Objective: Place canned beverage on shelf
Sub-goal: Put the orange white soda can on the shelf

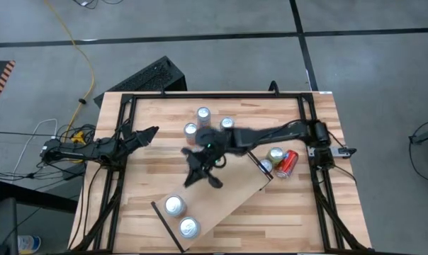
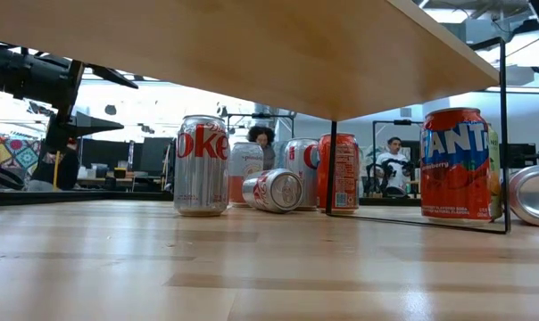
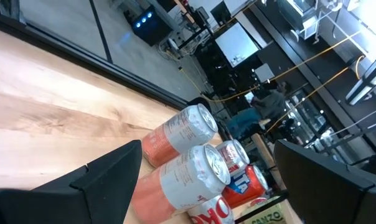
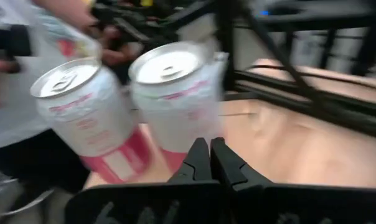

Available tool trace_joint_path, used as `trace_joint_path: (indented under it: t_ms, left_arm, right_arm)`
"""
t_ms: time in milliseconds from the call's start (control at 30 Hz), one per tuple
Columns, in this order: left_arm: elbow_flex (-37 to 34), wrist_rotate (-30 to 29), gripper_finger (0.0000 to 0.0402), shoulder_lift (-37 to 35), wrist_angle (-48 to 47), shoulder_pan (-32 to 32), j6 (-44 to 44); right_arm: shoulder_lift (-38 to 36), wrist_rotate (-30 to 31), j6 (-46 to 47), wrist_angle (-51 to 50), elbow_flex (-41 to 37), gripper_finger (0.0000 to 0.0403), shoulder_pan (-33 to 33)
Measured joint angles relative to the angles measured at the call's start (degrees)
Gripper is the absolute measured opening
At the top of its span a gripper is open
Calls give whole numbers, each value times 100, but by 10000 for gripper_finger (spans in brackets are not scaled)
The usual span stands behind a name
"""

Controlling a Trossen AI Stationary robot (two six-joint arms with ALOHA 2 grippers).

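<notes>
The right gripper point(image 1: 200, 166) hangs over the middle of the table point(image 1: 143, 191), its two fingers pressed together with nothing between them; in the right wrist view the fingertips point(image 4: 211, 155) meet in front of two pink-and-silver cans point(image 4: 175, 99) that stand close together. The right arm reaches in from the right side of the table across the far end of the shelf point(image 1: 228, 205). The shelf is a pale wood board lying at a slant across the near middle of the table, with a thin black strip point(image 1: 164, 223) at its near left end. Two silver-topped cans point(image 1: 174, 205) stand on it near that end, one just beside the other point(image 1: 189, 227). Three more cans point(image 1: 203, 114) stand upright in a cluster on the far middle of the table, off the shelf and just beyond the right arm. By the shelf's far right end a red can point(image 1: 285, 163) lies on its side, with two upright cans point(image 1: 276, 154) just beside it. The left gripper point(image 1: 147, 134) waits at the left side of the table, its fingers point(image 3: 107, 177) spread apart and empty, pointing toward the can cluster. In the low view a Diet Coke can point(image 2: 202, 165) stands upright, a small can point(image 2: 274, 190) lies on its side, and a red Fanta can point(image 2: 455, 163) stands at the right.
</notes>
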Motion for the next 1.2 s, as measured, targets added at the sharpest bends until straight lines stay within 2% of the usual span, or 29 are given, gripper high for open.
trace_joint_path:
  t_ms: [200, 367, 500, 633, 767, 867, 1000, 1200]
  left_arm:
    - [0, 295, 351, 0, 250, -2, -109]
    - [0, 414, 351, -2, 509, -2, -128]
    - [0, 403, 351, -1, 521, -1, -130]
    - [0, 401, 351, -2, 482, -2, -130]
    - [0, 396, 351, -2, 490, -2, -130]
    - [0, 392, 351, -2, 499, 0, -163]
    - [0, 392, 351, -2, 490, 0, -119]
    - [0, 304, 351, -1, 389, 0, -53]
  right_arm:
    - [-895, 932, -282, -1299, 2, 0, -355]
    - [-1555, 2163, -223, -2583, 11, 11, -889]
    - [-1812, 2517, -191, -3437, 9, 59, -1303]
    - [-1917, 2888, -103, -3890, 8, 136, -1694]
    - [-1808, 3393, -143, -3940, 8, 216, -1993]
    - [-1625, 3525, -32, -3809, 8, 257, -2213]
    - [-1278, 3561, 23, -3321, 2, 277, -2374]
    - [-709, 3601, -335, -2606, 6, 282, -2374]
